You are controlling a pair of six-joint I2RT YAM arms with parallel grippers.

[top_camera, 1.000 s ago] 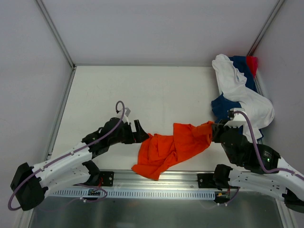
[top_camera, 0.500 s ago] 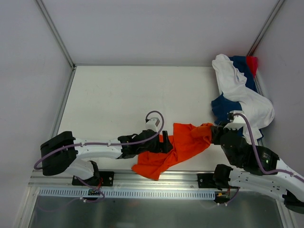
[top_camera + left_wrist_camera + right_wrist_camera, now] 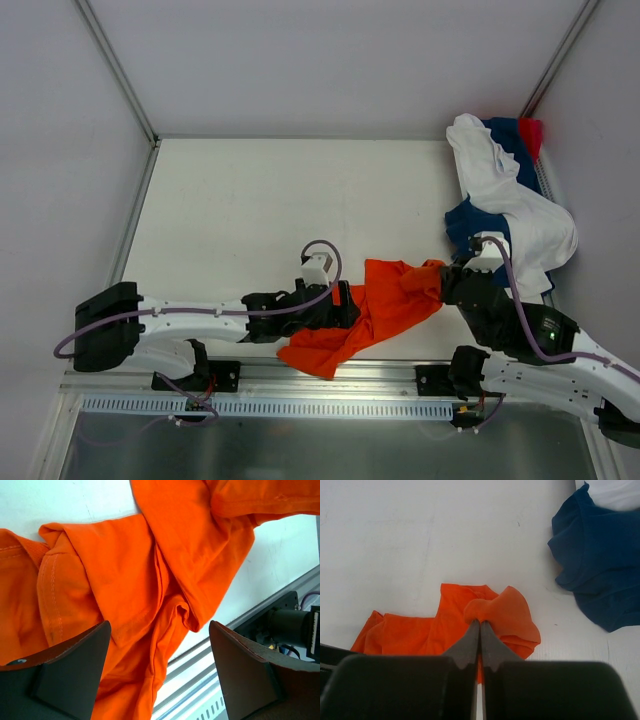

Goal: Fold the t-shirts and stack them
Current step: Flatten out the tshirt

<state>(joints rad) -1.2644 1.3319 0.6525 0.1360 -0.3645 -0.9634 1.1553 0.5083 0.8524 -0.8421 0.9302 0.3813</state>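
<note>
**Ops:** status? what changed?

**Arm:** Counter point(image 3: 250, 200): nothing moved on the bare part. The pile in the far right corner is the same as before: white shirt point(image 3: 510, 195) draped over navy shirt point(image 3: 465, 225), red-pink shirt point(image 3: 531, 132) peeking out behind.

**Ops:** and the orange one?

**Arm:** Orange shirt point(image 3: 385, 300) is bunched at the near edge, right of centre, and not flat. It has barely shifted in the last second.

**Ops:** so what moved?

**Arm:** My left arm. A second ago it sat off the shirt's left side. Now my left gripper point(image 3: 345, 303) is over the shirt's left half, jaws wide apart, with cloth between them in the wrist view point(image 3: 160, 645). It hasn't closed.

**Ops:** right?

**Arm:** My right gripper point(image 3: 480, 625) is unchanged, jaws together and pinching a fold at the shirt's right end.

**Ops:** meaning?

**Arm:** My read: one end is held and the second grasp is lined up. Once the left closes, I can pull the shirt taut to spread it. No folding has started and nothing is stacked yet.
</note>
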